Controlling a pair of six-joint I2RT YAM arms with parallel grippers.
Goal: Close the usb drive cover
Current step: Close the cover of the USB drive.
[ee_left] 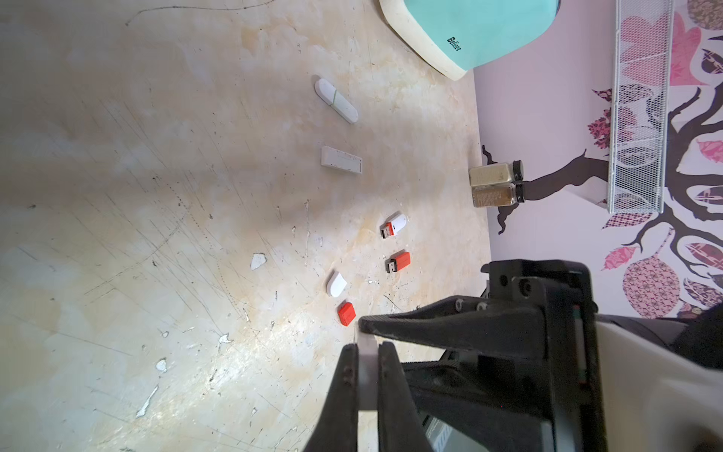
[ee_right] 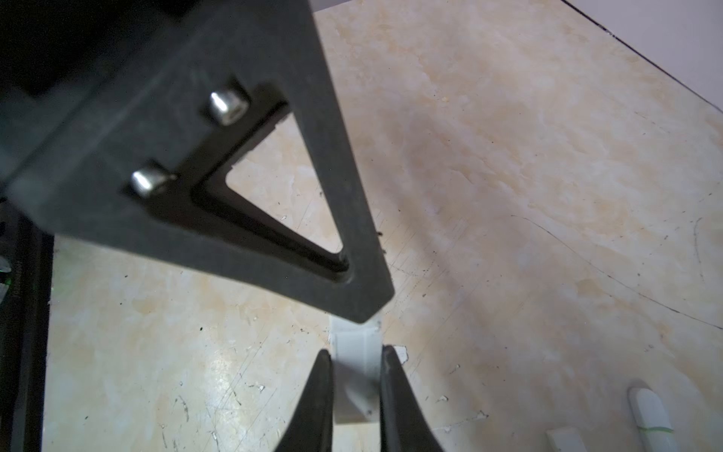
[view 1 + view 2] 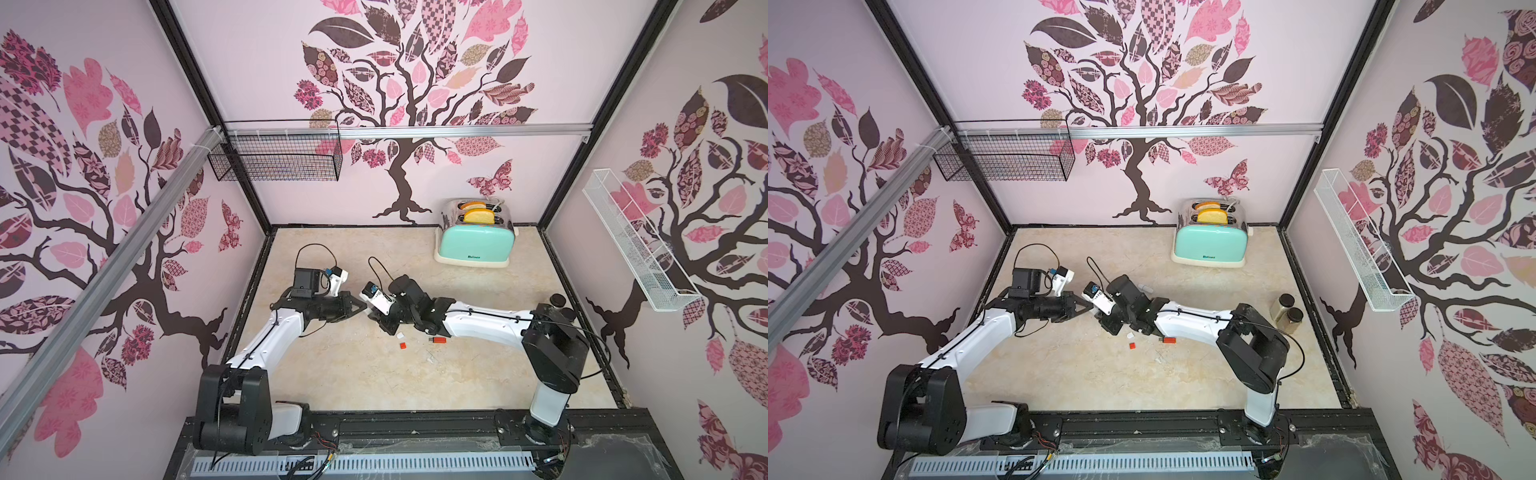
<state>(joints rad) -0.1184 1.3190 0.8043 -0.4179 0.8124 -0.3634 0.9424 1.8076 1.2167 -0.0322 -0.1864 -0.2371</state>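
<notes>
Plainly the biggest thing is the table point(image 3: 374, 386), pale and scratched, with the left arm point(image 3: 270, 332) and right arm point(image 3: 486, 322) reaching to its middle. A mint toaster point(image 3: 476, 243) stands at the far edge, and two jars point(image 3: 1285, 311) sit by the right wall. The left gripper point(image 1: 367, 350) is clamped on a white strip point(image 1: 367, 383) and the right gripper point(image 2: 357, 354) on a white block point(image 2: 356, 379). They meet tip to tip, crosswise. Which piece is drive and which cover, or whether both are one thing, I cannot tell. Loose on the table near the right gripper lie a red drive point(image 1: 399, 262) and a red-and-white drive point(image 1: 395, 226), plugs bare, then a white cap point(image 1: 336, 283) and a red cap point(image 1: 347, 313).
</notes>
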